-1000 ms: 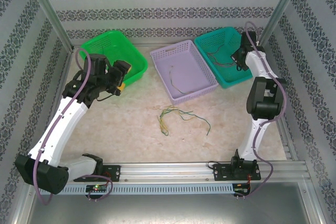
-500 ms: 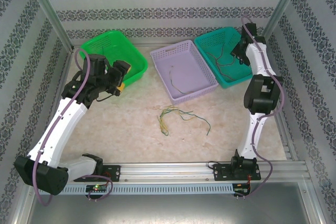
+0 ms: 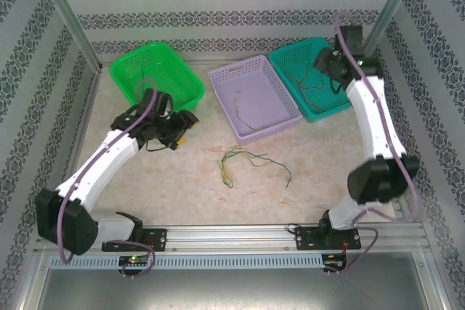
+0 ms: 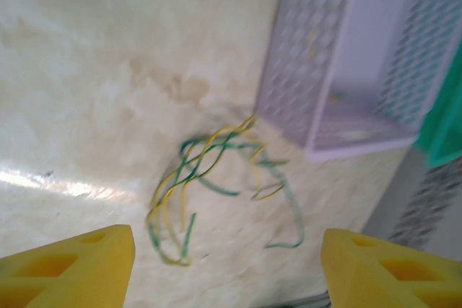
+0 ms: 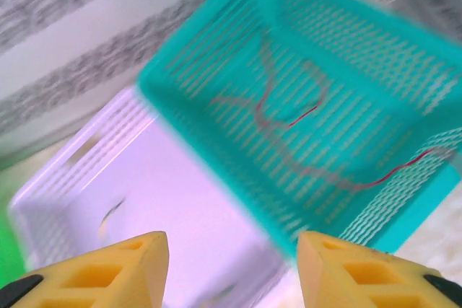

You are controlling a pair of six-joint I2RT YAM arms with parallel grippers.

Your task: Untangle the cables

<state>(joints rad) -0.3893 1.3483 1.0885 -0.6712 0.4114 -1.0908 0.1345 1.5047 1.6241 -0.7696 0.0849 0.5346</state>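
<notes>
A tangle of green and yellow cables (image 3: 247, 161) lies on the surface (image 3: 167, 179), just in front of the purple basket (image 3: 218, 78). The left hand (image 4: 225, 239) is off to the tangle's left and points at it. Its yellow fingers (image 4: 72, 265) are spread wide with nothing in them. Thin red cables (image 5: 289, 117) lie inside the teal basket (image 5: 209, 48). The right hand (image 5: 229, 243) hangs above that basket, fingers apart, holding nothing.
</notes>
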